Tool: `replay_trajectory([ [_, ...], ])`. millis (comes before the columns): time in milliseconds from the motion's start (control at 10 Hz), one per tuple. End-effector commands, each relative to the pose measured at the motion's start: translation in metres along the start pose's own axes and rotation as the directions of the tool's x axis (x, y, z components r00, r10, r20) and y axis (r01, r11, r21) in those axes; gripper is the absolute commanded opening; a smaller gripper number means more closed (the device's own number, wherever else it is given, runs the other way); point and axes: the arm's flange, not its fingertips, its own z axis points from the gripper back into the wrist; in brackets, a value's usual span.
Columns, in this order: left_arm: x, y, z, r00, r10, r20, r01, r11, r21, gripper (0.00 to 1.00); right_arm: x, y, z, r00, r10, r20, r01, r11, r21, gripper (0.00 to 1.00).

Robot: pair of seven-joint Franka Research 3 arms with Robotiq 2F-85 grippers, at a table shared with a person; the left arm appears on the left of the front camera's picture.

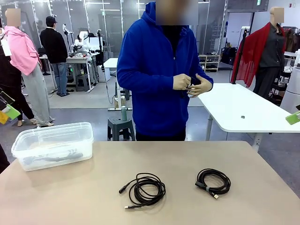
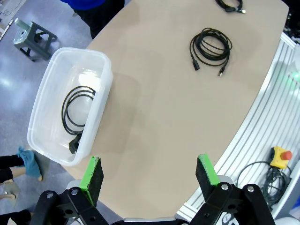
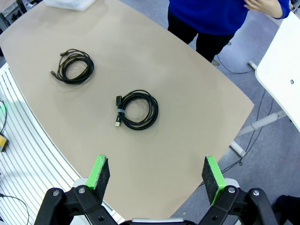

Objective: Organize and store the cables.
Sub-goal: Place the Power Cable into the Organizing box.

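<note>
Left gripper [image 2: 148, 161] and right gripper [image 3: 155, 161] are hovering spread wide, empty. Left cable [image 1: 157, 192] and right cable [image 1: 208, 187] are lying coiled on the table [image 1: 70, 197]; third cable [image 2: 75, 142] is sitting in the bin [image 2: 84, 50]. If you're pinching only one loop, you're risking the coil unravelling or snagging the bin rim.

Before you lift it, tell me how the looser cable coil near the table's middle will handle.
The looser coil is thin cord, so it will probably sag rather than keep its ring shape. Its loops lie spread with no visible tie, so gripping one strand may unwind them. Its plug ends stick out free and would likely dangle.
</note>
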Motion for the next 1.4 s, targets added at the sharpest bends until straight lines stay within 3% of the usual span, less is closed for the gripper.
replay_trajectory([
  [0,0.0038,0.0013,0.0012,1.000,0.012,-0.013,-0.012,1.000,0.007,1.00,-0.0014,-0.0007,-0.0004,1.000,0.005,0.004,-0.005,1.000,0.005,1.00],
  [1300,0.0038,0.0013,0.0012,1.000,0.012,-0.013,-0.012,1.000,0.007,1.00,-0.0014,-0.0007,-0.0004,1.000,0.005,0.004,-0.005,1.000,0.005,1.00],
])
